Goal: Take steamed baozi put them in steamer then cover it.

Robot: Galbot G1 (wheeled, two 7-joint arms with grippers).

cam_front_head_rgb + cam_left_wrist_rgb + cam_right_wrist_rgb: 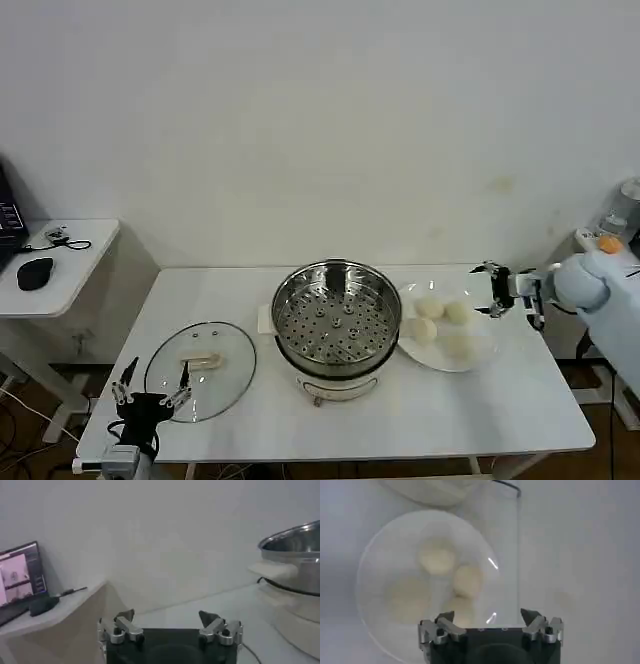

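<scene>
The steamer (337,318) is a shiny steel pot with a perforated tray, at the table's middle, with nothing on the tray. Several white steamed baozi (440,322) lie on a white plate (482,352) to its right. In the right wrist view the baozi (436,559) lie just ahead of my right gripper (487,617), which is open. That right gripper (492,290) hovers over the plate's far right rim. The cover (200,369), a glass lid with a cream handle, lies flat left of the steamer. My left gripper (150,392) stands open at the cover's near edge; its wrist view shows the steamer's side (295,555).
A side table (60,262) with a mouse (34,272) and a laptop (22,577) stands to the left. A small orange object sits by a clear container (610,240) at the far right. The white table (520,410) has bare room in front of the plate.
</scene>
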